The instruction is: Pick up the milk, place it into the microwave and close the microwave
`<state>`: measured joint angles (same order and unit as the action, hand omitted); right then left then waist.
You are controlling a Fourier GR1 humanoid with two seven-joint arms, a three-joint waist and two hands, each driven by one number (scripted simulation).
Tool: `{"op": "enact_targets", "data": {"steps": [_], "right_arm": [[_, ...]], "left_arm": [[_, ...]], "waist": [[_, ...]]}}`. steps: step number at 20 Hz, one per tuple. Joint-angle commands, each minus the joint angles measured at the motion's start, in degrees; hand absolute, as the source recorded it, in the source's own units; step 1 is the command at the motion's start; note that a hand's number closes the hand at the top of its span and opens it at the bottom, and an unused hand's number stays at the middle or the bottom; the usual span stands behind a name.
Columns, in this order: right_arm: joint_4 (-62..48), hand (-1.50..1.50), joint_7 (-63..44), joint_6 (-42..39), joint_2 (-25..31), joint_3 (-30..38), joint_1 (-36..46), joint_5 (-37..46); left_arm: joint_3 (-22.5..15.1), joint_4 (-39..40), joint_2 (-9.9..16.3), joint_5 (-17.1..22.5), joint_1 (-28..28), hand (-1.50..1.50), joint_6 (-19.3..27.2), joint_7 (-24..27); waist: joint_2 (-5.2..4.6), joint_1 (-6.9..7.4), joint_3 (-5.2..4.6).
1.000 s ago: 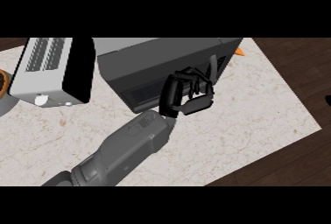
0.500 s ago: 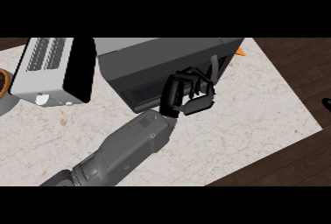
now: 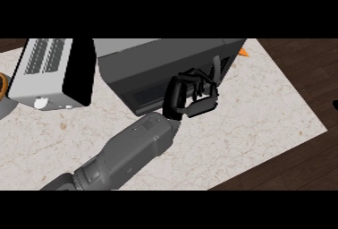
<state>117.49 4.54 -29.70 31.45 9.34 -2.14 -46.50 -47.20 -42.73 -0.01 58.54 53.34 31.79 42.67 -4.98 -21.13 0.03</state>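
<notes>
The dark grey microwave (image 3: 152,58) stands at the back of the counter, and its door (image 3: 148,94) looks shut. No milk shows anywhere in view. My left hand (image 3: 191,96) rests against the door's right end, near the microwave's front right corner, fingers loosely bent and holding nothing. Its grey forearm (image 3: 132,152) comes in from the lower left. A small black bit at the right edge is my right hand (image 3: 335,105); too little of it shows to tell more.
A silver toaster (image 3: 46,71) with a black side stands left of the microwave. An orange thing (image 3: 243,52) pokes out behind the microwave's right corner. A brown rim (image 3: 3,85) shows at the left edge. The counter (image 3: 264,116) ends at right and front.
</notes>
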Motion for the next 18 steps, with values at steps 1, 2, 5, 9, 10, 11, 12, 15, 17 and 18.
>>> {"op": "enact_targets", "data": {"steps": [1, 2, 5, 9, 10, 11, 12, 15, 17, 18], "right_arm": [[-0.15, -1.50, -0.42, -0.31, 0.62, 0.14, 0.52, -1.03], [-0.15, -1.50, -0.55, -0.56, 0.81, 0.22, 0.13, -1.37], [0.20, -1.50, -0.77, -1.01, 1.21, -0.05, 0.79, -2.20], [0.53, -1.50, -0.38, -2.51, 1.24, -0.37, 0.77, -4.50], [0.17, -1.50, -0.44, -2.07, 1.07, -0.19, 0.68, -4.94], [0.65, -1.50, -0.54, -2.49, 1.63, -0.20, 1.48, -5.31], [0.48, -1.50, -0.86, -3.11, 1.77, -0.89, 1.22, -5.77], [0.55, -1.50, -1.33, -3.42, 2.86, -0.15, 1.32, -6.73], [1.24, -1.50, -1.52, -3.14, 2.90, 0.09, 0.46, -7.24], [2.26, -1.50, -1.31, -3.38, 3.32, 0.69, 0.86, -7.78]], "left_arm": [[1.38, 4.47, 0.01, 1.45, 3.77, 1.50, -1.78, -1.90], [1.34, 4.47, 0.01, 1.67, 3.43, 1.50, -1.48, -1.45], [0.22, 4.13, 0.01, 1.30, 4.08, 1.50, -2.67, -0.17], [-2.79, 7.70, 0.01, 0.09, 4.49, 1.50, -0.67, -2.33], [-2.81, 8.33, 0.01, 0.45, 4.58, 1.50, -0.08, -3.07], [-3.46, 8.85, 0.01, 0.15, 5.20, 1.50, 0.39, -3.81], [-4.20, 8.95, 0.01, 0.27, 4.53, 1.50, 1.14, -3.88], [-3.80, 10.31, 0.00, 1.56, 4.34, 1.50, 2.52, -5.42], [-3.52, 10.46, 0.00, 2.85, 3.55, 1.50, 2.37, -5.69], [-3.94, 10.95, 0.00, 2.72, 3.71, 1.50, 3.31, -5.76]], "waist": [[-1.02, -0.13, -0.07], [-1.11, -0.85, -0.05], [-0.94, -0.42, -0.12], [-0.61, -0.77, 0.26], [-0.54, -0.33, 0.25], [-0.55, -0.21, 0.24], [-0.65, -0.01, 0.25], [-0.49, 1.22, 0.14], [-0.11, 1.62, 0.00], [0.24, 1.41, 0.00]]}}
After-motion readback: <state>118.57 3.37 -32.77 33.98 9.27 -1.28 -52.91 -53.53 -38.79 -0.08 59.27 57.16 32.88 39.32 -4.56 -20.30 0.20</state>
